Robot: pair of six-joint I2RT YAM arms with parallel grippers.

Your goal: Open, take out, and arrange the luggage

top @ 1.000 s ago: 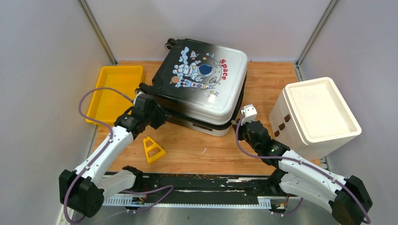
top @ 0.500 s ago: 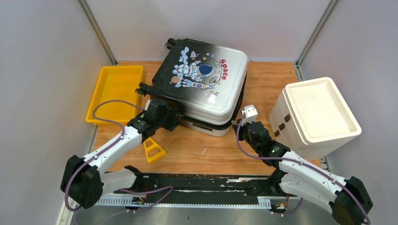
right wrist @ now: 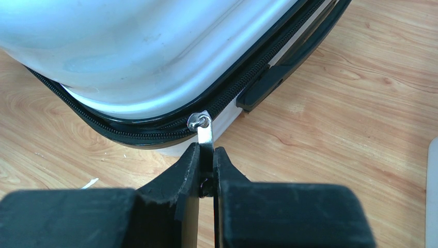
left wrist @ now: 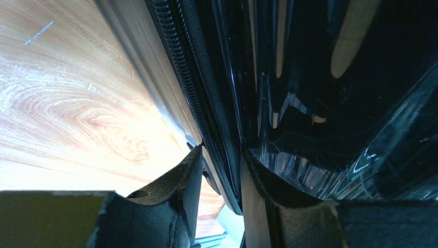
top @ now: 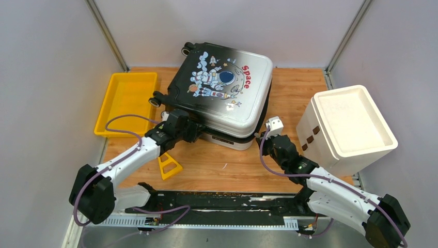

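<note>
The luggage (top: 224,90) lies flat at the back middle of the table, astronaut print up. Its black-to-white lid sits slightly askew over the lower shell. My left gripper (top: 195,132) is at its front left edge. In the left wrist view its jaws (left wrist: 221,178) straddle the lid's black zipper rim (left wrist: 193,93), open, with a sliver of light beside the left finger (left wrist: 178,181). My right gripper (top: 263,137) is at the front right corner. In the right wrist view it (right wrist: 206,155) is shut on the silver zipper pull (right wrist: 205,133), below the white shell (right wrist: 144,46).
A yellow tray (top: 126,98) lies at the left edge of the table. A white bin (top: 351,126) stands tilted at the right. A small yellow triangular piece (top: 169,165) lies on the wood just under my left forearm.
My left arm has swung right, from the luggage's left corner to its front left edge, and its jaws have narrowed around the rim. The right arm and luggage have not moved.
</note>
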